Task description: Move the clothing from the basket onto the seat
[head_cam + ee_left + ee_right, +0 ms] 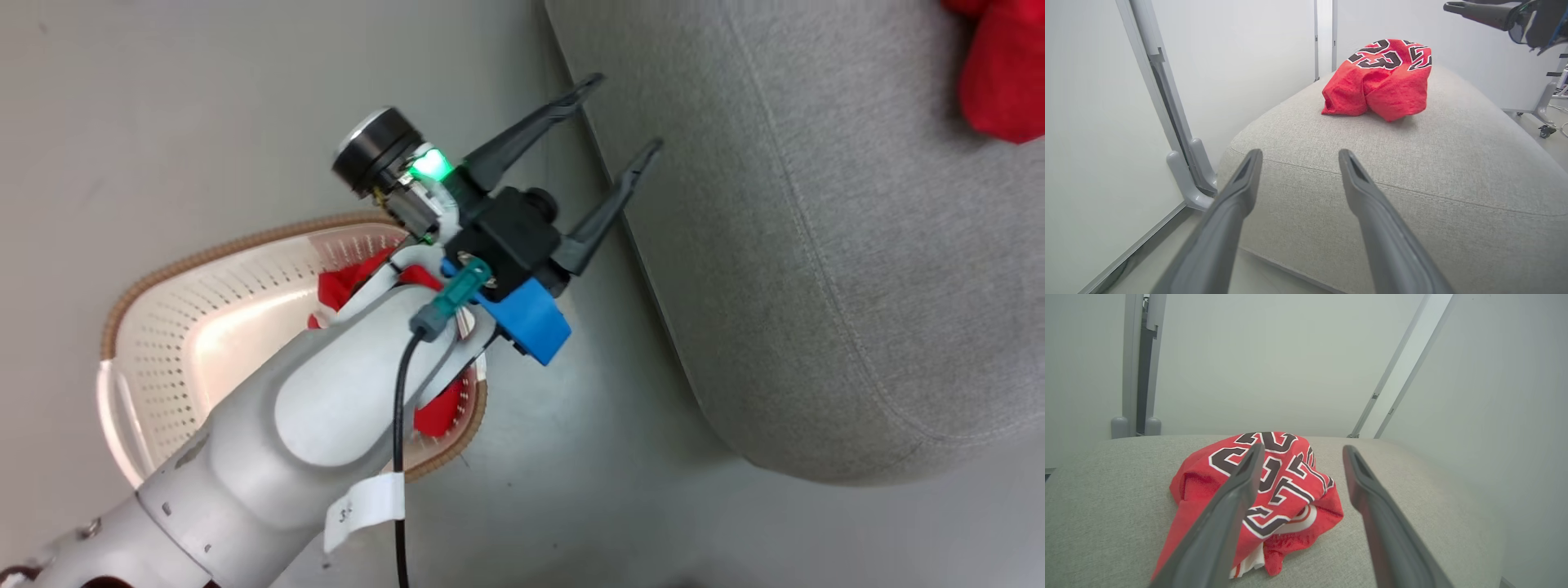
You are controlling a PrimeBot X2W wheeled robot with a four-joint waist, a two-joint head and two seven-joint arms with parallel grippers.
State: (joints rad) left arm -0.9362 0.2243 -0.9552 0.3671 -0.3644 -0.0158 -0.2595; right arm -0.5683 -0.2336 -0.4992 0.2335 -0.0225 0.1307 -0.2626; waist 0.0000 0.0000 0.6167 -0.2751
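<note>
Right wrist view: crumpled red jersey [1290, 490]

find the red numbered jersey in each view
Head view: the jersey is the red heap at the top right corner, numbers hidden.
Left wrist view: jersey upper centre, beyond the left gripper.
Right wrist view: jersey centre, partly behind the right gripper.
Shared landmark: the grey seat under it.

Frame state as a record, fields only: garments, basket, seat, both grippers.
jersey: crumpled on the seat, lettering showing
red garment: in the basket
basket: on the floor beside the seat
left gripper: open, empty, pointing at the seat's edge
right gripper: open, empty, short of the jersey
task: one garment not yet moved
</note>
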